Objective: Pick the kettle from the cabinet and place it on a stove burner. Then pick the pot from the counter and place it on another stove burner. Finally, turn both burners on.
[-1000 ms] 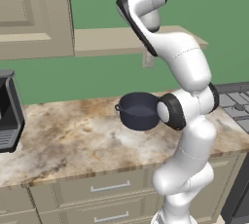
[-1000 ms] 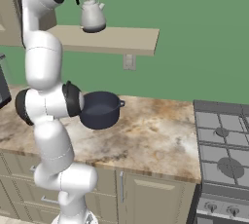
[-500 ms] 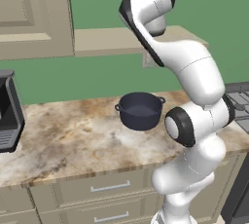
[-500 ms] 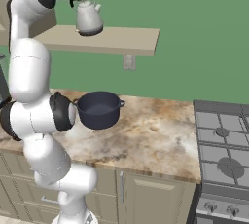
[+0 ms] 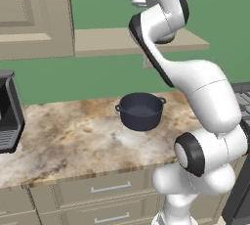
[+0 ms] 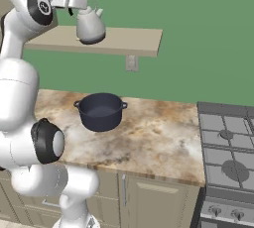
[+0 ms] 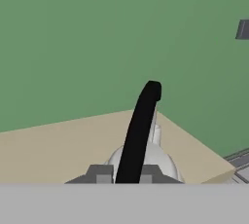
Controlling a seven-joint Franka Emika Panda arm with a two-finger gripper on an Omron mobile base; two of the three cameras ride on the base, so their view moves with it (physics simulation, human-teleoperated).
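Can't read any brand, label or lettering on anything in these shots.

Left base view: the white arm rises from the lower right, bends back over the beige-brown marbled stone counter (image 5: pixel 73 136) and reaches up toward the flat beige shelf board of the cabinet (image 5: pixel 107 40). The hand itself is mostly tucked behind the wrist up top, so I can't tell much about the fingers from this side. Well below the hand, the round dark navy-grey pot (image 5: pixel 140 111) with two loop handles sits on the counter. A dark appliance (image 5: pixel 9 111) stands at the far left edge of the counter.

Right base view: much clearer. The two-finger gripper (image 6: pixel 75 2) points sideways, closed on the thin black arched handle of the small silver-grey dome-shaped kettle (image 6: pixel 90 27). The kettle hangs right below the fingers, tilted a bit, in front of the shelf board; whether its bottom touches the board I can't tell. The pot is far below the hand on the counter, and the grey range with its stove burners (image 6: pixel 226 134) is well off to the right and lower down.

Hand view: the black handle runs up between the two dark finger tips, which are clamped tight on it, with the silver kettle body just beyond them and the beige shelf board under it, green wall behind.
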